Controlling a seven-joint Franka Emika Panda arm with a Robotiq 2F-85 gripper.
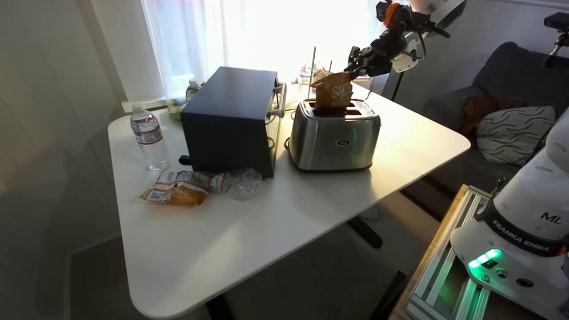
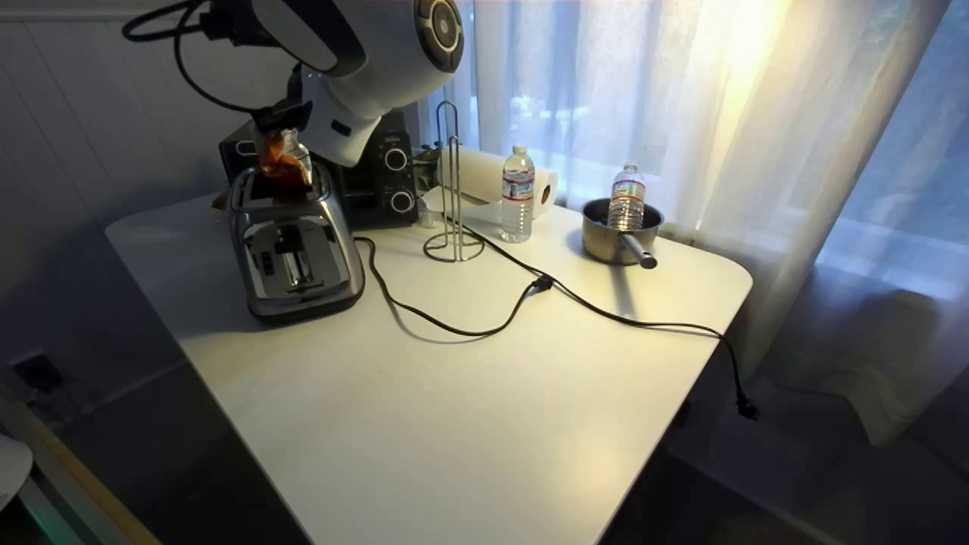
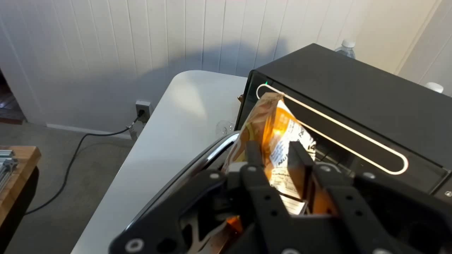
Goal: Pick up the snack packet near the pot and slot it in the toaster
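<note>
The brown-orange snack packet (image 1: 334, 90) stands upright on top of the silver toaster (image 1: 333, 142). Its lower edge appears to sit inside a slot; how deep is hidden. The packet (image 2: 285, 163) and the toaster (image 2: 299, 265) also show in an exterior view. My gripper (image 1: 353, 70) is just above the toaster, at the packet's upper corner. In the wrist view the fingertips (image 3: 276, 150) are apart, with the packet (image 3: 273, 130) showing between and behind them. The pot (image 2: 613, 246) stands far from the toaster with a bottle in it.
A black boxy oven (image 1: 231, 120) stands beside the toaster. A yellow-orange packet (image 1: 178, 193) lies among clear wrappers in front of it. A wire stand (image 2: 454, 189), a water bottle (image 2: 518, 197) and a black cord (image 2: 469, 331) are on the white table (image 2: 454, 424).
</note>
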